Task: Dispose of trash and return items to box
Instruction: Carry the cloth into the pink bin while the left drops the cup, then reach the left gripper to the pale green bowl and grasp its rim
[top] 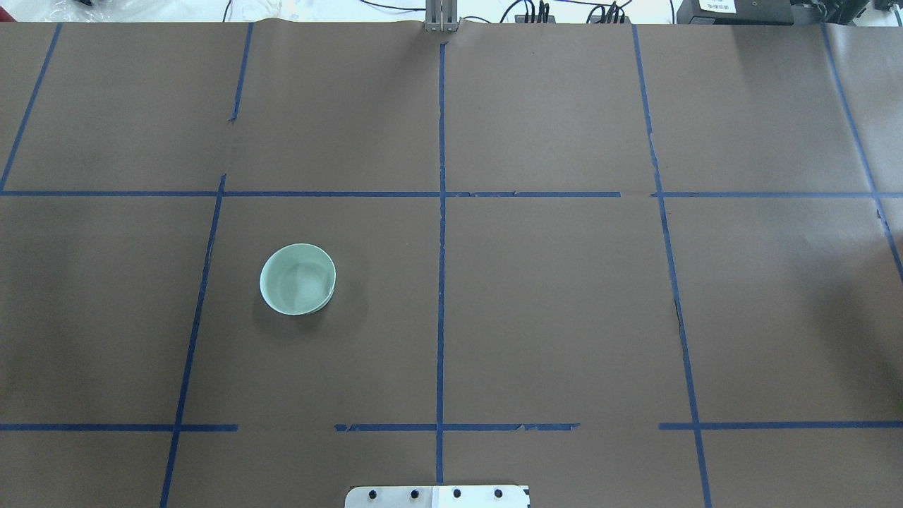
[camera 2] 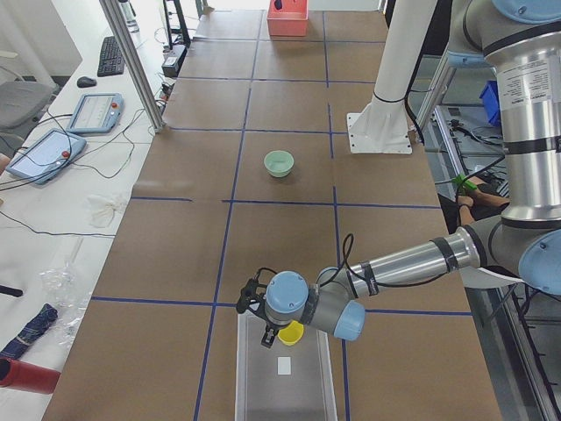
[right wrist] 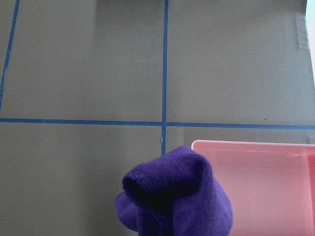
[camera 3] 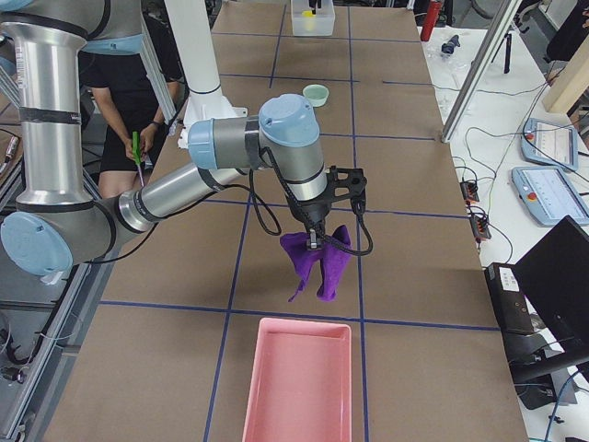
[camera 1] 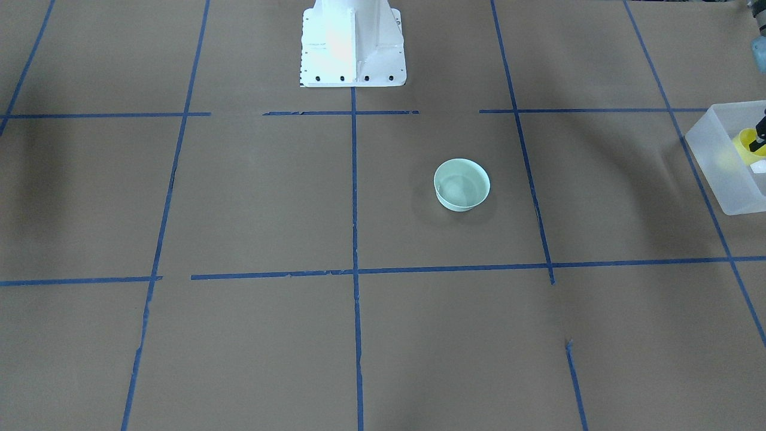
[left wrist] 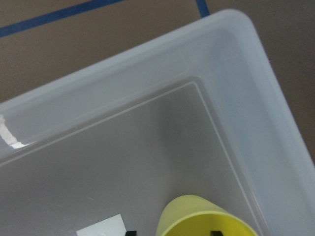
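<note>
- Your yellow cup [left wrist: 199,220] sits directly under the left fingers [camera 1: 761,127], which are opening, near one corner of the box [left wrist: 236,59] at the counter's left edge.
- Left arm stretched low, wrist down; releasing looks sufficient.
- Right fingers [camera 3: 314,238]: closed on the purple cloth [camera 3: 318,265].

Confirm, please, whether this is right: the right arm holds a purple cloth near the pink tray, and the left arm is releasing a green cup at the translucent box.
No: the cup is yellow, not green, as the left wrist view shows. The purple cloth, pink tray and translucent box are as you said.
</note>
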### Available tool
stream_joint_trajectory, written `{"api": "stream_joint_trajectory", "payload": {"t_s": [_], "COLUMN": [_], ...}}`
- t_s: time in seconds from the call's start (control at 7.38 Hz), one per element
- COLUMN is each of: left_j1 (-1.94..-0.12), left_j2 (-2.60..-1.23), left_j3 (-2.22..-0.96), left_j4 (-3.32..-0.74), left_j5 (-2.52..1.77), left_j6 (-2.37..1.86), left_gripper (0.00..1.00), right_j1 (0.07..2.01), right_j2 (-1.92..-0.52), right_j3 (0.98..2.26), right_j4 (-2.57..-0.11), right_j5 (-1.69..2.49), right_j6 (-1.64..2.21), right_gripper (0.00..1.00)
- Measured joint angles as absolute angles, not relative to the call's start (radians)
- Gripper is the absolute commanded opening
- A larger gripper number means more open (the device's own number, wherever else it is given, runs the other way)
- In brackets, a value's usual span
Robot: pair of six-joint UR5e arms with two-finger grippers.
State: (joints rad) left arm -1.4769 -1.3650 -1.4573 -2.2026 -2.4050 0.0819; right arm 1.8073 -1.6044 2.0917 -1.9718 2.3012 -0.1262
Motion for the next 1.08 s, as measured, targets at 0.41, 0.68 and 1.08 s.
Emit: {"api": "stream_joint_trajectory", "payload": {"t_s": [0.41,0.68,1.08], "left_j1": [-1.479,-1.435,-1.233], "left_j2": [-1.401,-1.425,-1.512], "left_j3": [-1.721,-1.821,-1.916], "left_j4": [-1.956,-1.927,-1.944], "left_j5": [-2.325,-2.319,-2.324], "left_j6": [0.012,-0.177,-0.566], "left_gripper": [1.0,1.0,1.0], "right_j1": [1.858,1.896,1.919], "right_j2": [-1.601,-1.6,-1.605], "right_j3": [2.042,1.984,1.801], "right_j4": [-1.971,-1.967,-1.851], "right_j5": [2.288,2.256,2.215], "right_j6": [-0.219,-0.31,-0.425], "right_gripper": [0.0,0.0,0.0]}}
